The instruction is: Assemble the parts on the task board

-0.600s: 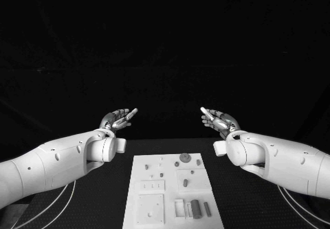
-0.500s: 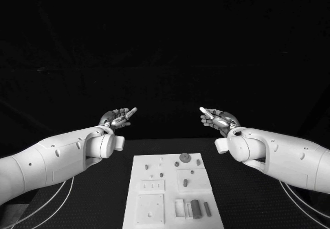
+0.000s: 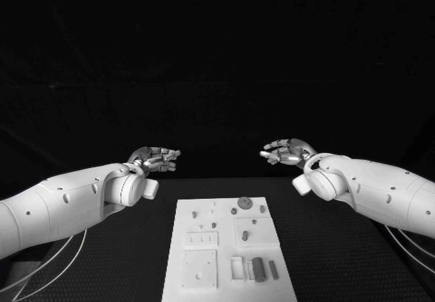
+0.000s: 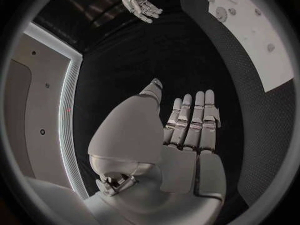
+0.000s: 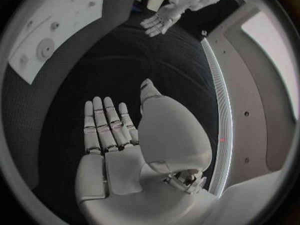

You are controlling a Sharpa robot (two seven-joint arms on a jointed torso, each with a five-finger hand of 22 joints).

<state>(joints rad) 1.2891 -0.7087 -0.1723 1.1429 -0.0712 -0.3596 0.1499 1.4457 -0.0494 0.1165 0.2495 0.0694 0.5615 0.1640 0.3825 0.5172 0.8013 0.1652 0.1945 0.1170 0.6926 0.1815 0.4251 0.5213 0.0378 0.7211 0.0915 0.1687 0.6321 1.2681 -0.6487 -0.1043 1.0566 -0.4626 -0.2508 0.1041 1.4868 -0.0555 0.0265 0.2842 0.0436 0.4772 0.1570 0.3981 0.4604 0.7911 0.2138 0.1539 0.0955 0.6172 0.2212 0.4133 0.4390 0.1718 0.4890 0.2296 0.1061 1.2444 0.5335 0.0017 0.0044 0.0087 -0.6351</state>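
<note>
The white task board (image 3: 201,277) lies flat on the black table, near its front. Grey parts rest on it: a round disc (image 3: 244,202) at the far end, a few small pegs in the middle, and two dark cylinders (image 3: 258,269) side by side at the near right. My left hand (image 3: 156,158) and right hand (image 3: 285,152) hover in the air beyond the board's far end, one on each side, both holding nothing. In the wrist views, the left hand (image 4: 187,130) and the right hand (image 5: 109,130) each show a flat palm with straight fingers.
Black matting covers the table around the board (image 4: 250,30). Each wrist view also catches the opposite hand across the table: the right hand (image 4: 140,2) and the left hand (image 5: 159,20). White cables trail beside both arms near the front corners.
Both hands have rolled at the wrist: the thumbs are lower, and the fingertips still point inward toward each other. Both forearms have swung slightly outward. The parts on the board have not moved.
</note>
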